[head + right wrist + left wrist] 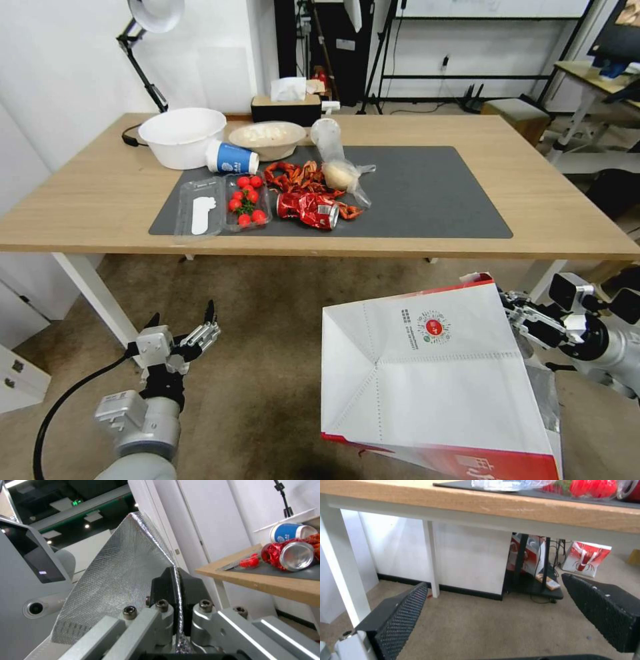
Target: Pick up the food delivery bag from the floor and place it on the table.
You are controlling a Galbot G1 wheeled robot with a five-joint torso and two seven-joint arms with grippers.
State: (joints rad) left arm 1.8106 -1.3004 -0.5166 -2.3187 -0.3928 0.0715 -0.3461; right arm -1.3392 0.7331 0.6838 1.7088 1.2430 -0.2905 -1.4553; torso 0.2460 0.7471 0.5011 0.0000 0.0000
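- Clamping the food delivery bag [433, 380] by its foil-lined upper edge, the right gripper [517, 319] sat at the bag's right side; the bag hung tilted in front of the surface [100, 193], below its near edge and above the floor [267, 347].
- Relative to the bag, the left gripper [193, 323] waited well off to its left, jaws spread, holding nothing.
- On the surface lay one grey mat [433, 193], two bowls, one blue cup [231, 159] and one crushed red can [308, 209].
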